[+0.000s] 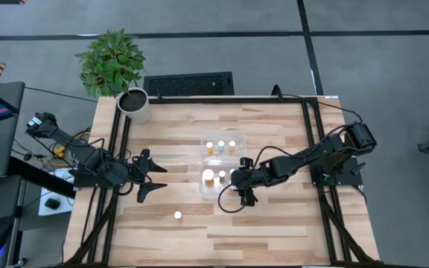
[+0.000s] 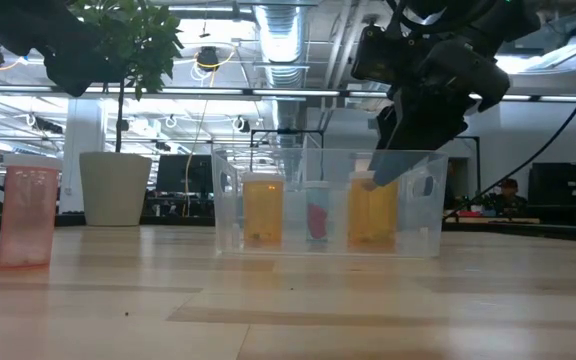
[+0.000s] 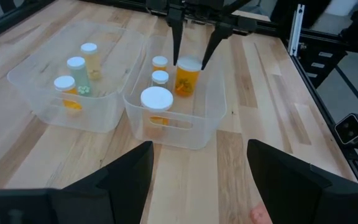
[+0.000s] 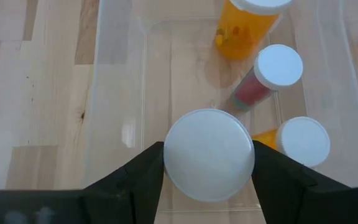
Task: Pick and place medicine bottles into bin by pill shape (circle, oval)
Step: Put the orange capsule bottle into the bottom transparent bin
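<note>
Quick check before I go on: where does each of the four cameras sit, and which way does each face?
High: above the table, looking straight down; both arms, the bin, the stray bottle.
Low: table-top height, level into the room; the right gripper above the bin.
Left wrist: on the left arm, past its spread fingers toward the bin.
Right wrist: on the right arm, down into the bin; its fingers flank the large bottle.
Shared: every view shows the bin.

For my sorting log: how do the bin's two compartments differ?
The compartment nearer the pot holds three bottles; the other compartment holds four, two wide-capped. The right gripper reaches into the other compartment, part open around a large bottle; none reaches the first. The left gripper waits open beside the bin. Both are clear plastic.
</note>
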`<move>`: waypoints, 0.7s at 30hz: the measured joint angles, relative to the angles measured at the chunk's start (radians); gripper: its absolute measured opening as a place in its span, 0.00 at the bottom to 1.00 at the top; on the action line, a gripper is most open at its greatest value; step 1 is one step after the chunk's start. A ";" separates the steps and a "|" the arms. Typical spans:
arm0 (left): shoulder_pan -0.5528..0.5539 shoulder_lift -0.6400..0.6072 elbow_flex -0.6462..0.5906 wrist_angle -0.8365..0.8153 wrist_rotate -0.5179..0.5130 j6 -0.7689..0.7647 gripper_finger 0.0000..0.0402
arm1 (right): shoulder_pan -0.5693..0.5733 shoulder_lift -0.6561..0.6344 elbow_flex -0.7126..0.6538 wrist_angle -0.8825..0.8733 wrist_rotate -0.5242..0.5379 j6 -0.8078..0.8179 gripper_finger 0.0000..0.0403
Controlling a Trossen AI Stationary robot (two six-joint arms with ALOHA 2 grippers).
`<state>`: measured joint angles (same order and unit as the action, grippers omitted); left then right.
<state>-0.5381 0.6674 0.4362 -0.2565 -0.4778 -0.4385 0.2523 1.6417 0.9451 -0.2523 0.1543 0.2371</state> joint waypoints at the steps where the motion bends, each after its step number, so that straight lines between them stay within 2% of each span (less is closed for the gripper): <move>1: 0.000 0.000 0.000 0.000 0.000 0.000 0.63 | 0.000 0.000 0.000 0.000 -0.003 0.000 0.57; 21: 0.000 0.000 0.000 0.000 0.000 0.000 0.63 | 0.000 0.000 0.000 -0.001 -0.024 0.000 0.57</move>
<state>-0.5381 0.6674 0.4362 -0.2562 -0.4782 -0.4381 0.2523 1.6417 0.9451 -0.2531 0.1303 0.2371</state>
